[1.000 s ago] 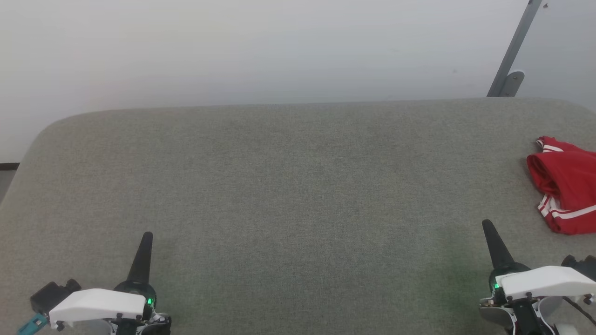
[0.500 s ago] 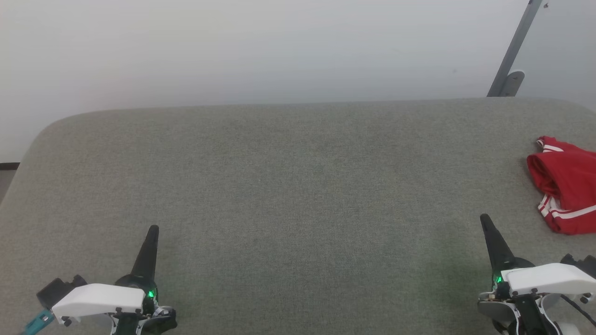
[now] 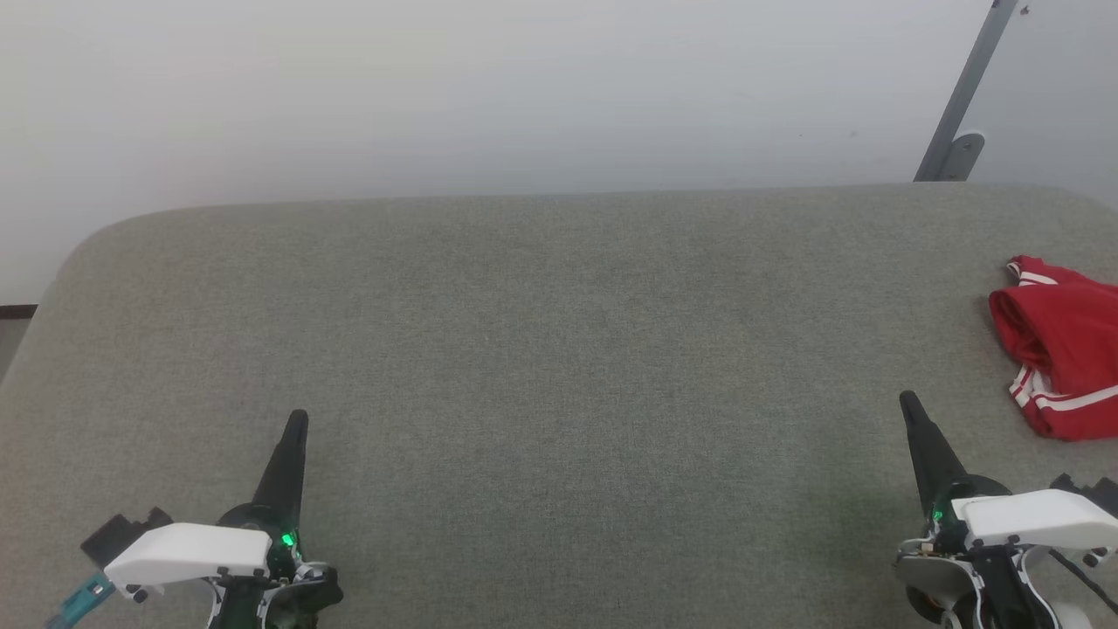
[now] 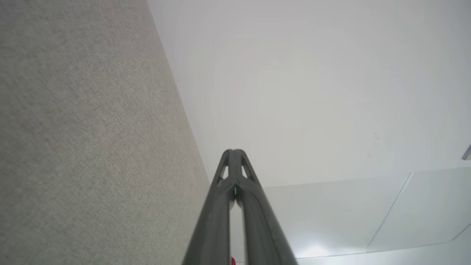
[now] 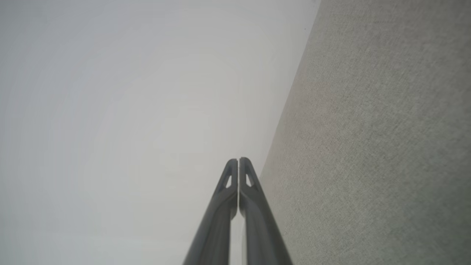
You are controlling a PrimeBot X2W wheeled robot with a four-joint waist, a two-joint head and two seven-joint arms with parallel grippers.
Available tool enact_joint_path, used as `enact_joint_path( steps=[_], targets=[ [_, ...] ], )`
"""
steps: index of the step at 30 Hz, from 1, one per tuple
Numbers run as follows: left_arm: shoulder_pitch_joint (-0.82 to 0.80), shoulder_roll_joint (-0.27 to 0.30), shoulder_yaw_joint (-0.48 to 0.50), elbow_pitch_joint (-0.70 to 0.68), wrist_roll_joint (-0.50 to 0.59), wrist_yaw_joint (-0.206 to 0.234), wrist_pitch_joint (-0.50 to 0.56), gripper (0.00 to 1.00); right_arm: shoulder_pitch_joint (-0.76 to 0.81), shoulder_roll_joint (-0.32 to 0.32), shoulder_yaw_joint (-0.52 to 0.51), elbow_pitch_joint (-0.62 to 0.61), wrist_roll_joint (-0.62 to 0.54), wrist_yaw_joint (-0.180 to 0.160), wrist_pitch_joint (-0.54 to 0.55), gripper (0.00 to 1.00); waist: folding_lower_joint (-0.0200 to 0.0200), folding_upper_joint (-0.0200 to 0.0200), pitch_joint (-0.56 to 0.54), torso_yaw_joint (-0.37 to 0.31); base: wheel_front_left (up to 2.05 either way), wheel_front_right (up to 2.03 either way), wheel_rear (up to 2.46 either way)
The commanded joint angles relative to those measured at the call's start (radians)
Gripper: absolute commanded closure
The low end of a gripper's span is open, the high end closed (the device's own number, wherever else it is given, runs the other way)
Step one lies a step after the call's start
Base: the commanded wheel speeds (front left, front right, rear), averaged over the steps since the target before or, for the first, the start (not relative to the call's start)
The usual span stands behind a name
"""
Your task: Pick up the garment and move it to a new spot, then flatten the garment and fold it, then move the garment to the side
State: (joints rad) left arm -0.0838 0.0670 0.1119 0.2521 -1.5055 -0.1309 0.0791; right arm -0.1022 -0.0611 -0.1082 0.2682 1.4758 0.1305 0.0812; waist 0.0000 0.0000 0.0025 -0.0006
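The garment (image 3: 1061,349) is a crumpled red heap with white stripes, lying at the right edge of the grey fabric table (image 3: 559,349) and cut off by the head view's border. My right gripper (image 3: 908,404) is shut and empty at the lower right, its tip to the left of and nearer than the garment, apart from it. At the lower left my left gripper (image 3: 300,419) is shut and empty too. Each wrist view shows its own fingertips pressed together: left gripper (image 4: 233,151), right gripper (image 5: 238,160).
A pale wall rises behind the table's far edge. A grey metal post on a bracket (image 3: 961,96) stands at the back right. The table's rounded left corner (image 3: 79,253) drops off to a dark floor strip. Bare grey fabric stretches between the two grippers.
Both grippers have risen slightly over the table; the left one has also drifted slightly right. The garment has not moved.
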Motion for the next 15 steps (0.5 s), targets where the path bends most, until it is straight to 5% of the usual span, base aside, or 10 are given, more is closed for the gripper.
enact_joint_path(
  steps=[1, 15],
  targets=[
    [-0.019, -0.001, 0.004, -0.006, -0.023, 0.0, 0.009, 1.0, -0.009, 0.004, -0.004, -0.01, 0.025, 0.0, 0.009, 1.0, 0.0, 0.0, 0.0, 0.0, 0.0, 0.0, 0.0],
    [-0.027, -0.015, 0.004, -0.009, -0.095, 0.0, 0.033, 1.0, -0.01, 0.012, -0.007, -0.025, 0.115, 0.0, 0.031, 1.0, 0.0, 0.0, 0.0, 0.0, 0.0, 0.0, 0.0]
  ],
)
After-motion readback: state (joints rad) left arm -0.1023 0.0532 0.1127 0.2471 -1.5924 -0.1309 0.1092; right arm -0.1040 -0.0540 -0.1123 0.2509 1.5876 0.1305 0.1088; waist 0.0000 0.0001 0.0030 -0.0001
